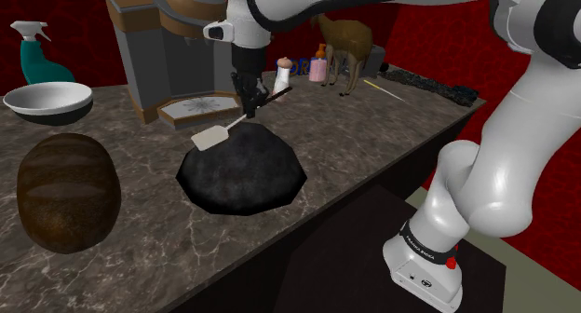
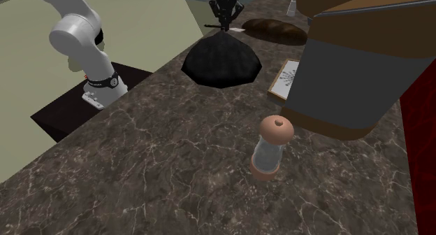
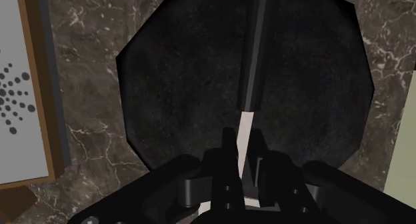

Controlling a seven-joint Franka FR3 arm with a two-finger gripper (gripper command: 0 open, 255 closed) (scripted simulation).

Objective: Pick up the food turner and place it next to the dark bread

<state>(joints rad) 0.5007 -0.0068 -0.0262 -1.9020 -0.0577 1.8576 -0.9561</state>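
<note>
Food turner: it hangs clasped in the black gripper, just above a black rounded lump, pale blade tilted down and dark handle up. It looks light, stiff and thin. The fingers pinch the pale shank, a narrow hold that could let it swivel. A brown loaf lies well apart on the dark marbled counter, with red walls behind.

a dark, veined marble tabletop carries a black round loaf at its middle, a brown loaf and a white bowl toward the shoulder view's left, a grey-and-brown coffee machine behind, and a brown-capped grinder beside it.
</note>
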